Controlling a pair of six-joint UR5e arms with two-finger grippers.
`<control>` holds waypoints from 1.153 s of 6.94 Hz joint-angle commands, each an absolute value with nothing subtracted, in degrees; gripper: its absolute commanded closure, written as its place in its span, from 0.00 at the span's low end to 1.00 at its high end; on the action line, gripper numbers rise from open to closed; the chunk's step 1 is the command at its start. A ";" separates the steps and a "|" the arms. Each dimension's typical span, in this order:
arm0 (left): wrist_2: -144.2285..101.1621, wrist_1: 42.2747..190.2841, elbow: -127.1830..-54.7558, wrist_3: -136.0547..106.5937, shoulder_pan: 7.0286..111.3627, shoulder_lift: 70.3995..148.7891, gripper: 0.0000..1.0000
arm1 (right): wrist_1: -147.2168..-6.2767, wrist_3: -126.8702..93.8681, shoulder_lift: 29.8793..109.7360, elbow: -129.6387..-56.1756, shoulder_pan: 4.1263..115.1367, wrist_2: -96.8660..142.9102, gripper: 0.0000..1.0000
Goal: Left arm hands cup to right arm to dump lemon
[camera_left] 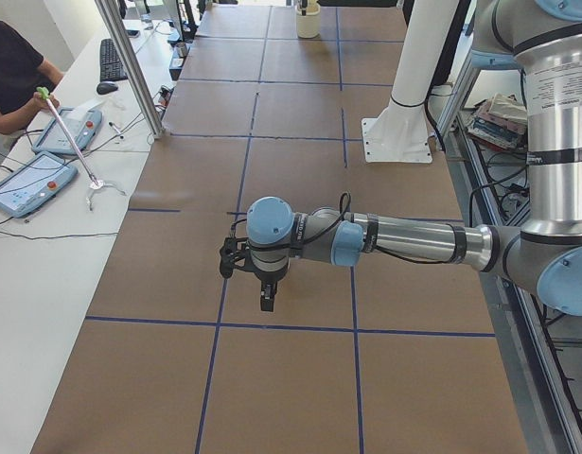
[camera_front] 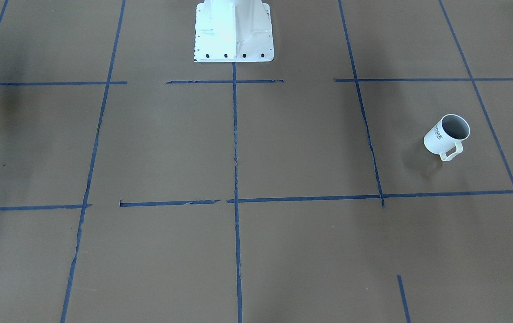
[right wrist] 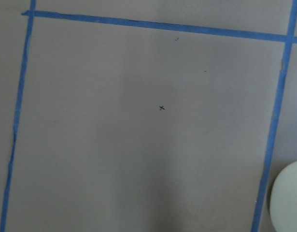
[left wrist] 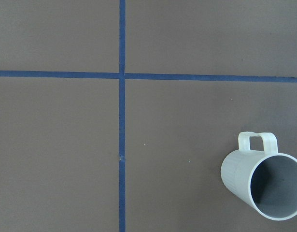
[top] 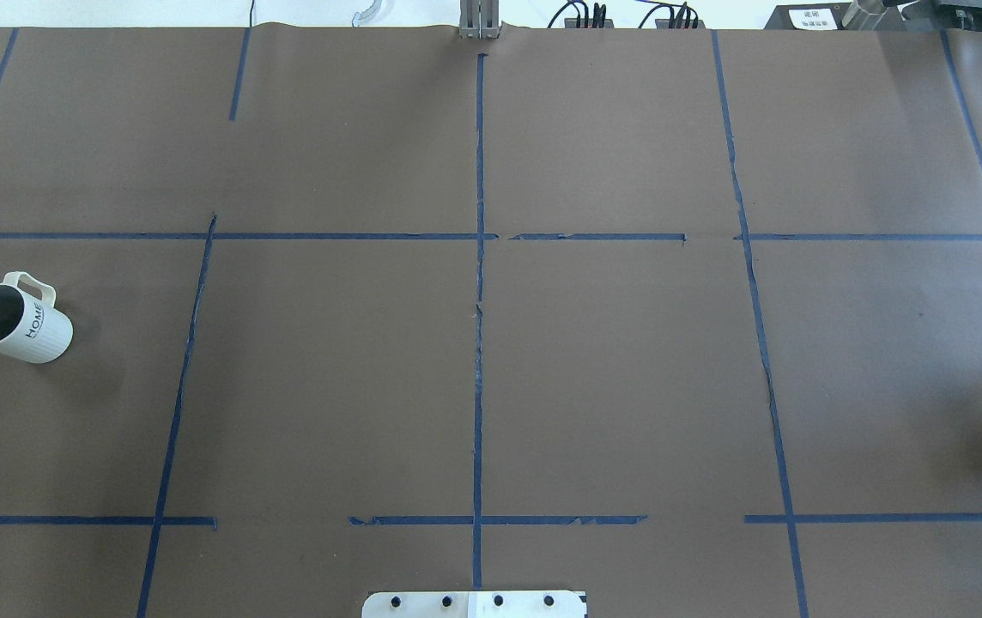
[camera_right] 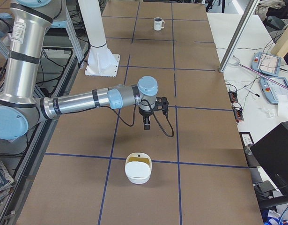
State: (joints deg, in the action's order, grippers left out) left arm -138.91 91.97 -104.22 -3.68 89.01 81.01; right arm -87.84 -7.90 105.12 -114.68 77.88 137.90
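Observation:
The white ribbed cup [camera_front: 447, 134] with "HOME" lettering stands upright on the brown table, far out on my left side. It also shows in the overhead view [top: 15, 319], small at the far end of the exterior right view [camera_right: 158, 23], and from above in the left wrist view [left wrist: 271, 186]. Its grey inside looks empty, and no lemon shows in it. My left gripper [camera_left: 266, 299] hangs above the table, pointing down. My right gripper [camera_right: 147, 125] hangs over the table's right half, pointing down. I cannot tell whether either is open or shut.
A white bowl [camera_right: 138, 167] sits on the table beyond my right gripper, and its rim shows in the right wrist view [right wrist: 288, 198]. A white post stands at the table's edge, midway along it. An operator [camera_left: 11, 71] holds a rod tipped with something yellow-green.

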 commanded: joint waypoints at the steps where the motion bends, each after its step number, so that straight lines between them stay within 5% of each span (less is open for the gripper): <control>1: -139.22 89.32 -103.71 -0.36 90.26 81.04 0.00 | -87.89 1.12 106.08 -110.24 83.03 137.03 0.00; 8: -138.25 81.39 -106.96 -1.23 89.65 81.21 0.00 | -88.07 3.52 107.66 -109.69 86.22 137.11 0.00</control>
